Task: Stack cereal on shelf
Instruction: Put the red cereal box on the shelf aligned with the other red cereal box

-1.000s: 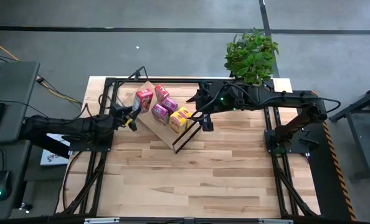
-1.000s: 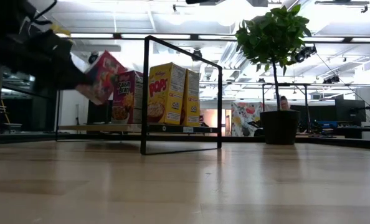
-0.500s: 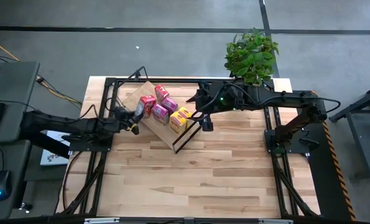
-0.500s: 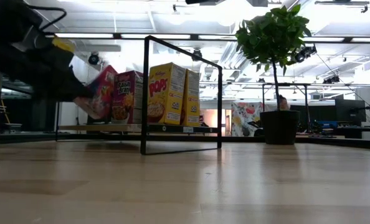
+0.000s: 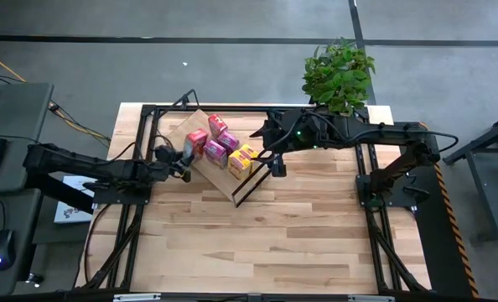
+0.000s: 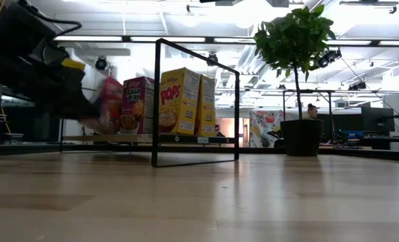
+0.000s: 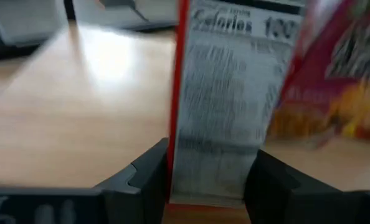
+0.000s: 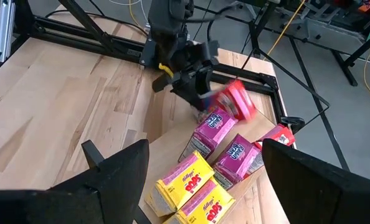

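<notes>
Red cereal box (image 5: 197, 142) clamped in left gripper (image 5: 184, 156), on shelf (image 5: 200, 168)

A: What are the arms like?
B: Both matte black, jointed tubes, with thin black cables along them.
A: And near the left gripper (image 5: 184, 161)?
B: A yellow patch just behind its dark, blocky fingers (image 7: 149, 175) (chunky plastic).

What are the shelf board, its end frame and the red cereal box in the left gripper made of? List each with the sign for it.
Shelf board: light wood, matte, going by its pale colour.
End frame: thin black rod, probably painted metal wire.
Red cereal box: printed cardboard by the look of it, with a nutrition panel on its side, clamped in the left gripper.
</notes>
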